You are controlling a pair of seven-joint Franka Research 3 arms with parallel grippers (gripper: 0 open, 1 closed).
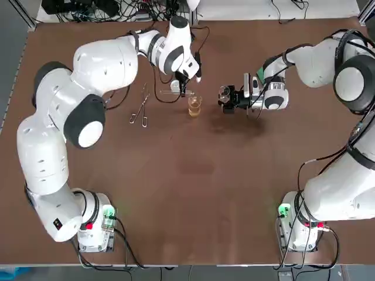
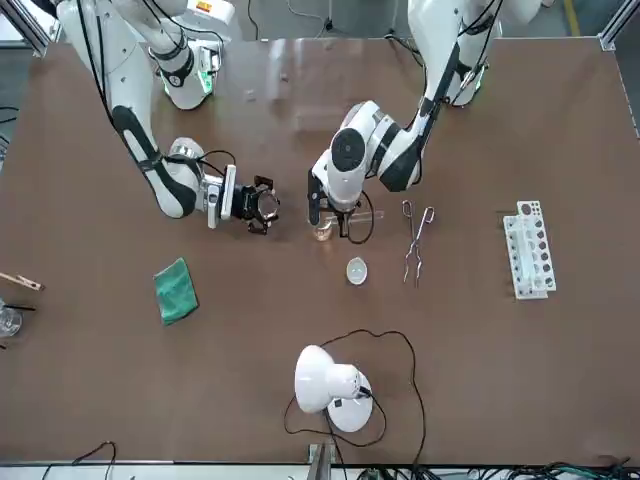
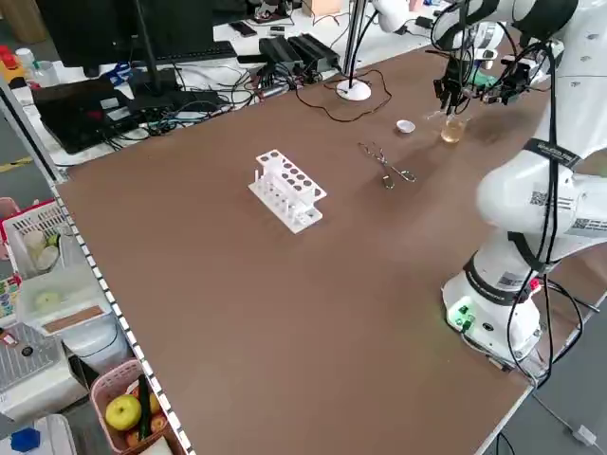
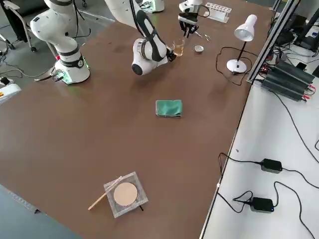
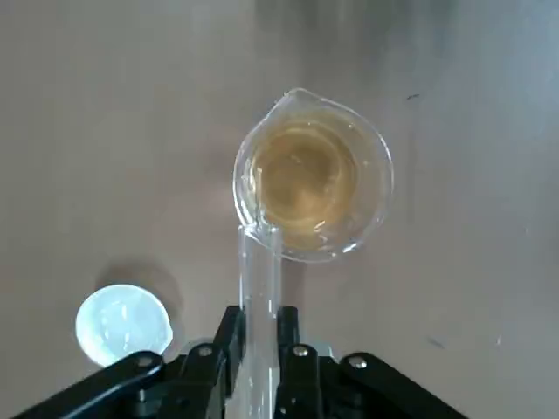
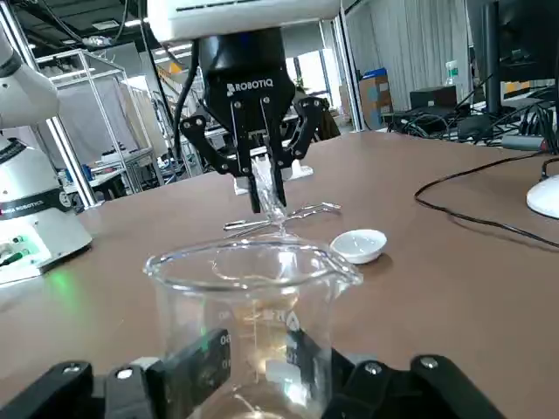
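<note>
My left gripper [image 1: 186,79] is shut on a clear test tube [image 5: 260,279], held tilted with its mouth on the rim of a small beaker of amber liquid [image 5: 313,175]. That beaker [image 1: 194,106] stands on the table at centre back. Just to its right, my right gripper [image 1: 235,97] is shut on an empty clear beaker [image 6: 253,314], held level just above the table. The right wrist view looks over this beaker's rim at the left gripper [image 6: 262,166] and the test tube [image 6: 269,196] beyond.
A small white dish [image 2: 356,270] and metal tongs [image 2: 415,240] lie beside the amber beaker. A white test tube rack [image 2: 528,248] stands at the robot's far left. A green cloth [image 2: 175,290], a desk lamp [image 2: 330,385] and a wire gauze pad [image 4: 124,194] lie farther off.
</note>
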